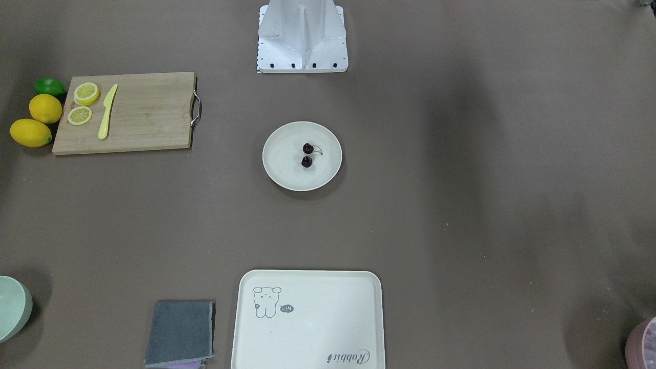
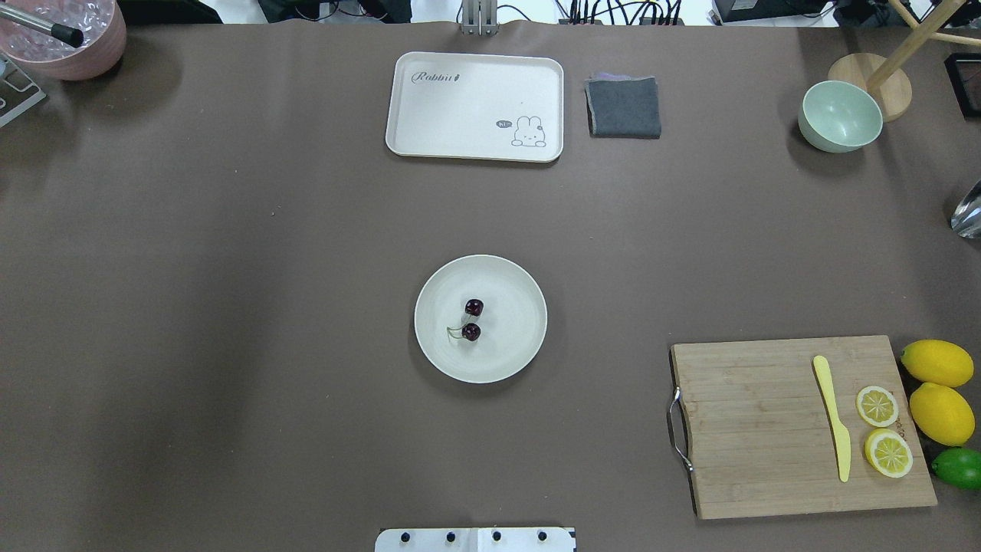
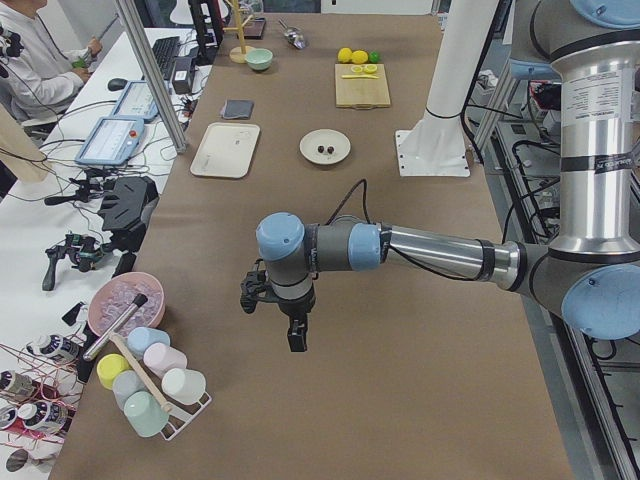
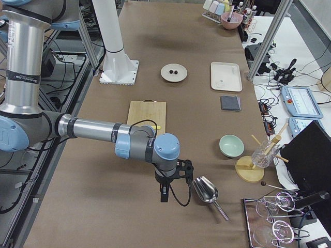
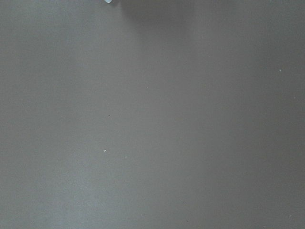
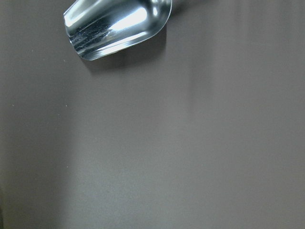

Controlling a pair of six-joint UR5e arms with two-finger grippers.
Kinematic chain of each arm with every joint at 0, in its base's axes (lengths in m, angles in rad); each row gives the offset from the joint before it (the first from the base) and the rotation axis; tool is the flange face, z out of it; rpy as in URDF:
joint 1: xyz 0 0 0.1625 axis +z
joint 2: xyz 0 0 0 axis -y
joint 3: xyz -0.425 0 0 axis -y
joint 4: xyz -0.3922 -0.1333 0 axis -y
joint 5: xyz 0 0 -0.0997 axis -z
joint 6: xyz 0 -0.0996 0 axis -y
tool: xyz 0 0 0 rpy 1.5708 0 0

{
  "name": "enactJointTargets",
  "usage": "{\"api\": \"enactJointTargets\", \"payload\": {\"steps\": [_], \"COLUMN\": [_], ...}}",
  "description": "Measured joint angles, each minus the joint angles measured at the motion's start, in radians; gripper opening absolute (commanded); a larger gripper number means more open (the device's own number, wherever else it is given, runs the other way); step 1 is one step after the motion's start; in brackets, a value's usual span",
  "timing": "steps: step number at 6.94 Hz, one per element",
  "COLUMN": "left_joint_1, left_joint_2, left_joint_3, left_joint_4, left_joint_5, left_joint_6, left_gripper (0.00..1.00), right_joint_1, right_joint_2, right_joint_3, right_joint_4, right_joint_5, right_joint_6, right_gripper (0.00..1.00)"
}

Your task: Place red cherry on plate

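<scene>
The red cherry (image 1: 307,155), a pair of dark maroon fruits on pale stems, lies inside the off-white plate (image 1: 279,171) at the table's middle; the overhead view shows the cherry (image 2: 472,320) a little left of the plate's (image 2: 515,285) centre. No gripper is near it. My left gripper (image 3: 297,336) hangs over bare table far toward the robot's left end. My right gripper (image 4: 164,195) hangs near the opposite end, beside a metal scoop (image 4: 206,190). Both show only in the side views, so I cannot tell whether they are open or shut. The wrist views show the table cover and, in the right one, the scoop.
A cream tray (image 2: 475,106), grey cloth (image 2: 624,107) and green bowl (image 2: 840,116) line the far edge. A wooden board (image 2: 766,429) holds a yellow knife (image 2: 832,418) and lemon slices, with lemons (image 2: 936,363) and a lime beside it. A pink bowl (image 2: 69,34) sits far left.
</scene>
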Motion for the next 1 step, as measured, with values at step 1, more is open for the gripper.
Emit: {"api": "enactJointTargets", "payload": {"steps": [1], "left_joint_1": [0.001], "left_joint_2": [0.000], "left_joint_3": [0.001], "left_joint_4": [0.000], "left_joint_5": [0.000], "left_joint_6": [0.000], "left_gripper": [0.98], "right_joint_1": [0.000], "right_joint_2": [0.000], "right_joint_3": [0.004], "right_joint_4": [0.000], "right_joint_5": [0.000], "right_joint_6": [0.000], "right_gripper": [1.00]}}
